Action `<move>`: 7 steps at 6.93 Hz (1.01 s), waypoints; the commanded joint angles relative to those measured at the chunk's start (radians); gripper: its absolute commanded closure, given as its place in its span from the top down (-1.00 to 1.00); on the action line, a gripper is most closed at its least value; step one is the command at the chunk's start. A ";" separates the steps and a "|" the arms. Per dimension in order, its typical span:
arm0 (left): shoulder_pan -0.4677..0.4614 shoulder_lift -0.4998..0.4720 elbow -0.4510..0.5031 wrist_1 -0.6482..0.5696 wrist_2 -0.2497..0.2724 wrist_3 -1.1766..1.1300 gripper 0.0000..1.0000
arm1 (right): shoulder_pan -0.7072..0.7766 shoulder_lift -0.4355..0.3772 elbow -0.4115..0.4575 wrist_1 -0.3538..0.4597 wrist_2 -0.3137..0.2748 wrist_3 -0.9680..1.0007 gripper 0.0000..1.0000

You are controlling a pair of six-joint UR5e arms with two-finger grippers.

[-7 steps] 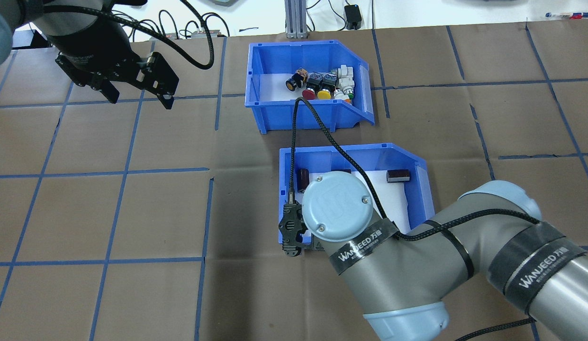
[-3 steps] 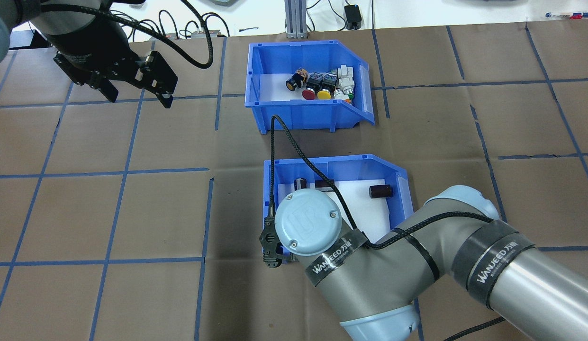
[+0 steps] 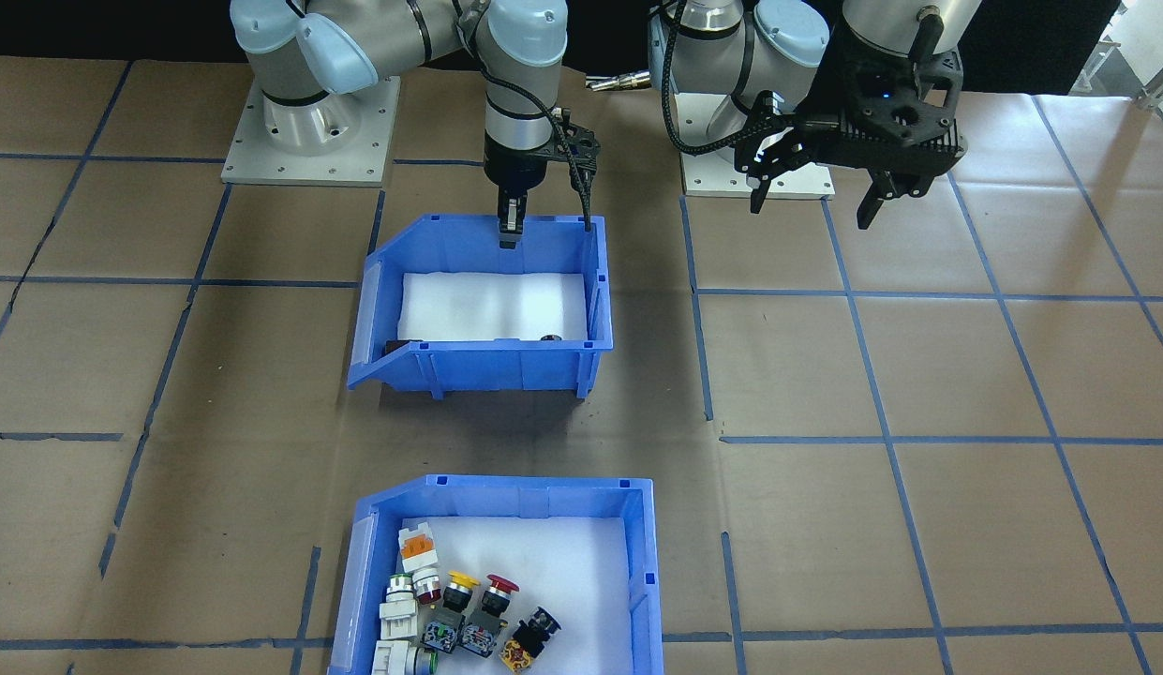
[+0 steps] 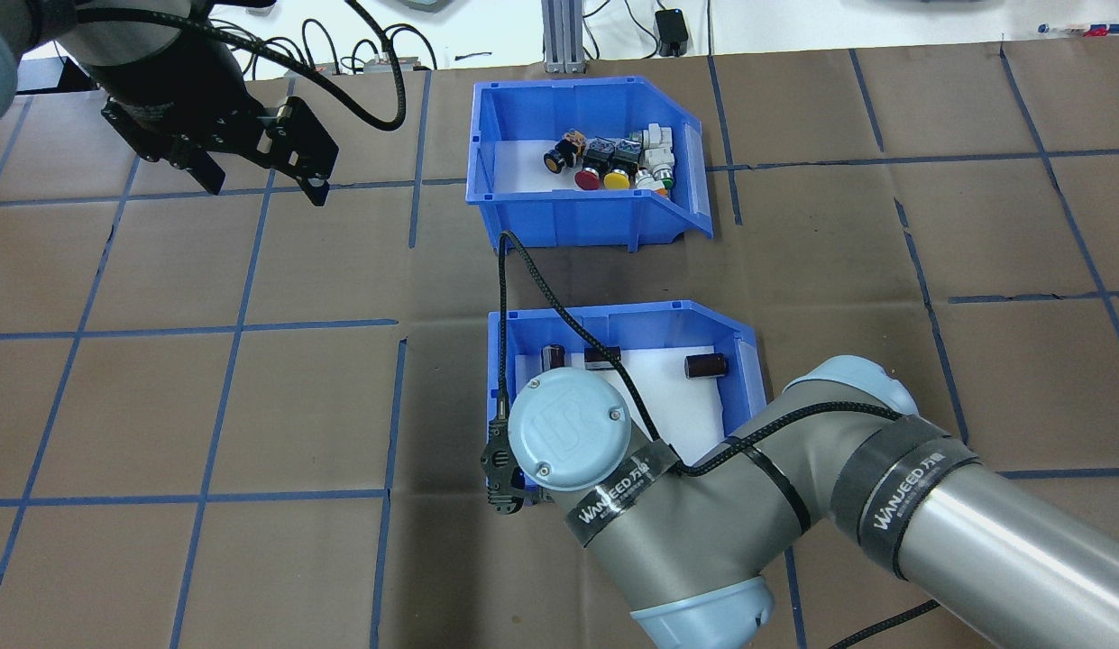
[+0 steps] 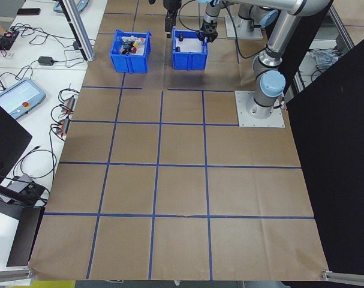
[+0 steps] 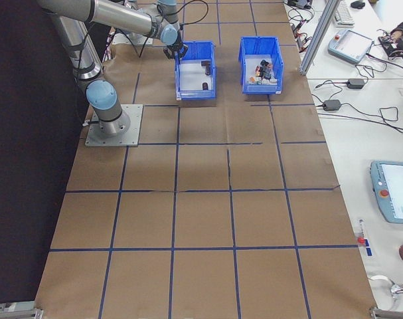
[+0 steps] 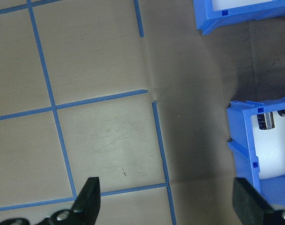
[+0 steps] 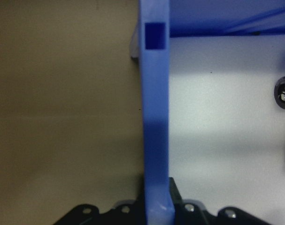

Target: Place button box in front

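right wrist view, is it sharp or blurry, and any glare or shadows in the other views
Right wrist view: soft focus, the blue bin wall fills the centre, a dark shadow band across the white foam liner. Front-facing view: liner overexposed, detail washed out; bin shadow falls on the paper. Left wrist view: broad shadow beside the bin, fingers slightly blurred.

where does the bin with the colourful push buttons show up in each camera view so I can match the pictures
Front-facing: button box at bottom centre, partly cut off.
Overhead: top centre.
Exterior left: top left, left bin of the two.
Exterior right: top, right bin of the two.
Left wrist: blue corner at top right, likely it.
Right wrist: not in view.
Shared landmark: the cylinder bin beside it, held by the right pincer.
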 commanded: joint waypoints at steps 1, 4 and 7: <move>-0.001 0.001 0.003 0.000 -0.002 -0.005 1.00 | 0.001 -0.005 -0.001 0.000 -0.002 0.002 1.00; 0.000 0.000 0.009 0.000 -0.002 -0.005 1.00 | -0.052 -0.104 -0.038 0.083 -0.003 0.000 1.00; 0.000 -0.002 0.014 0.000 -0.003 -0.005 1.00 | -0.305 -0.227 -0.061 0.151 0.020 0.012 1.00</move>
